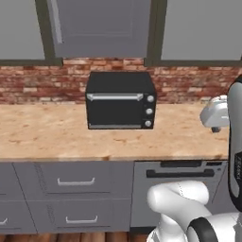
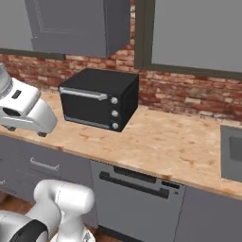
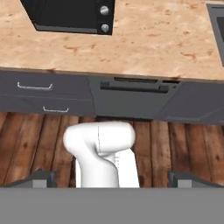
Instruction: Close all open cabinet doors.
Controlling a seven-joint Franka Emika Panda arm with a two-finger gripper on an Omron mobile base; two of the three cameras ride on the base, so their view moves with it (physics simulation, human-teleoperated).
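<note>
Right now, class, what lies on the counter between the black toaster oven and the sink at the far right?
Nothing: in the right base view the counter is bare between the toaster oven and the sink.

Kitchen: toaster oven (image 1: 120,100), wood counter (image 1: 47,137), dishwasher (image 2: 137,201).

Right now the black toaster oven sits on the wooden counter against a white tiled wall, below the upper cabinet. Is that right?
Not quite. The toaster oven does sit on the wooden counter below the upper cabinet door, but the wall behind it is red brick, not white tile. The left base view shows this.
</note>
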